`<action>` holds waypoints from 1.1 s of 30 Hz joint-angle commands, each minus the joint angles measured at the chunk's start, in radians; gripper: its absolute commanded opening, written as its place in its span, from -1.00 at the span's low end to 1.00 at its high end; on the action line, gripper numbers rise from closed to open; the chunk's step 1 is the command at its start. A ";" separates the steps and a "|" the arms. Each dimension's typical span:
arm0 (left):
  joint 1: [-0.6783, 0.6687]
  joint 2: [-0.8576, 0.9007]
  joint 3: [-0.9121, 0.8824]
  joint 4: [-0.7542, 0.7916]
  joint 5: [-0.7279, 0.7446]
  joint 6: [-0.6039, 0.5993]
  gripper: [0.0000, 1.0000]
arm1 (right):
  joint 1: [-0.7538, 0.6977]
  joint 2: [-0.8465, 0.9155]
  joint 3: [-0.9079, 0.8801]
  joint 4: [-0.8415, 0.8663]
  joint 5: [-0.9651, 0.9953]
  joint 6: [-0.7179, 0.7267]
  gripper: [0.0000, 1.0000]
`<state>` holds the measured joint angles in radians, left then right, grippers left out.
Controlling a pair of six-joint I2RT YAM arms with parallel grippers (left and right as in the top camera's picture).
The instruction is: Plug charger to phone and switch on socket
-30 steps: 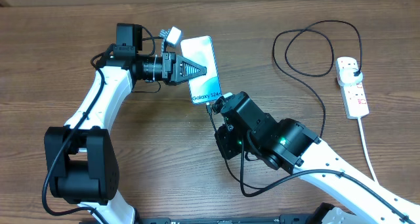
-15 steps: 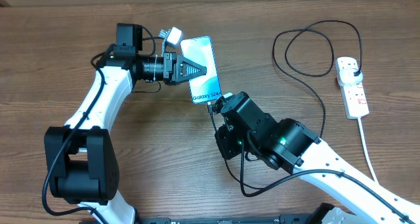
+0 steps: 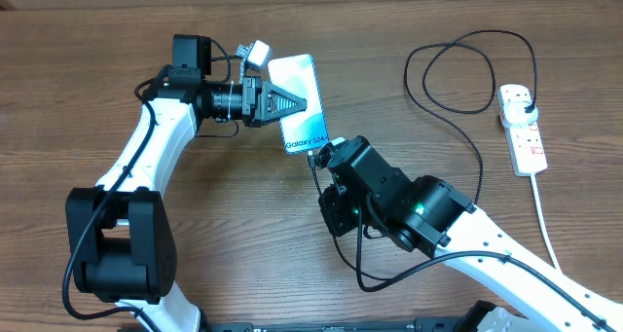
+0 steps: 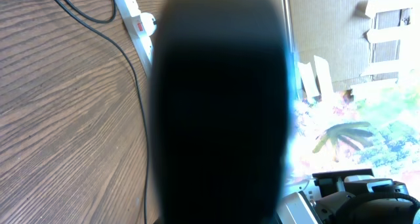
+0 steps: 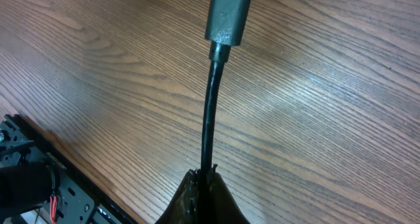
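Looking down from overhead, you have the left claw (image 3: pixel 296 104) drawn narrow, fingers together, its tip lying over the middle of the phone (image 3: pixel 297 74). The phone is held up off the counter (image 3: pixel 243 259) by that claw, its lettered end pointing toward your right claw (image 5: pixel 203 183). That claw is pinched tight on the charger (image 5: pixel 209 106), and the black cable runs straight out ahead of its tips to the connector (image 5: pixel 230 14). The connector sits just beside the phone's lettered end; you cannot tell whether it is seated. The socket (image 3: pixel 526 137) lies well apart, off to the right claw's right, with the charger's white plug (image 3: pixel 525 102) in its far end.
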<state>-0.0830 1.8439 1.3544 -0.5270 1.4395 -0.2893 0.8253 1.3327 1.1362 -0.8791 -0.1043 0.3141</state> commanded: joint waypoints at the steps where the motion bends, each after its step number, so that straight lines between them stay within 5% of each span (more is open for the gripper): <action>1: 0.004 -0.013 0.021 0.004 0.047 -0.007 -0.91 | 0.004 -0.001 -0.004 0.013 -0.006 0.004 -0.92; 33: 0.004 -0.013 0.021 0.004 0.081 -0.006 -0.92 | 0.004 0.001 -0.004 0.026 -0.027 0.034 -0.92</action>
<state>-0.0830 1.8439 1.3544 -0.5270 1.4662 -0.2893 0.8253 1.3327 1.1362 -0.8669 -0.1276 0.3401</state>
